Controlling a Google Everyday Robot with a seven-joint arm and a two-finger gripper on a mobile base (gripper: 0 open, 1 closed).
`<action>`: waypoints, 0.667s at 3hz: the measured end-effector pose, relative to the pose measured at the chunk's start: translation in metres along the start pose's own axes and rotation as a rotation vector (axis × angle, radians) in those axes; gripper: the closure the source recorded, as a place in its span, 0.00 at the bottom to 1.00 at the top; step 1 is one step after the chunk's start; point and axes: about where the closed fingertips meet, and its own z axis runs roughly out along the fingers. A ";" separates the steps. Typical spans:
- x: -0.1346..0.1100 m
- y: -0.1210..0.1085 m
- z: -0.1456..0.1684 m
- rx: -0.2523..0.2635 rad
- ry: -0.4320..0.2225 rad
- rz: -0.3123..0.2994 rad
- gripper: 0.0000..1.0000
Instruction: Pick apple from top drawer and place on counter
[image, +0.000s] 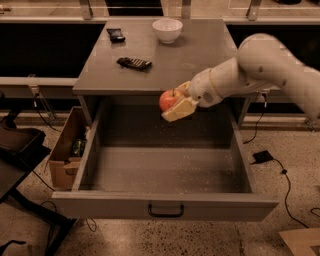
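Observation:
My gripper (176, 102) is shut on the red-orange apple (168, 100) and holds it in the air over the back of the open top drawer (165, 172), level with the front edge of the counter (165, 60). One pale finger (179, 111) lies under the apple, the other behind it. The white arm reaches in from the right. The drawer is pulled fully out; its speckled floor is bare and its dark handle (165, 210) shows on the front panel.
On the counter stand a white bowl (167, 29) at the back, a dark flat object (134, 63) in the middle left and a small dark object (115, 34) at the back left. A cardboard box (67, 150) sits left of the cabinet. Cables lie on the floor at right.

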 end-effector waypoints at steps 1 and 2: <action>-0.061 0.025 -0.086 -0.004 -0.015 -0.081 1.00; -0.091 0.029 -0.137 -0.032 -0.007 -0.110 1.00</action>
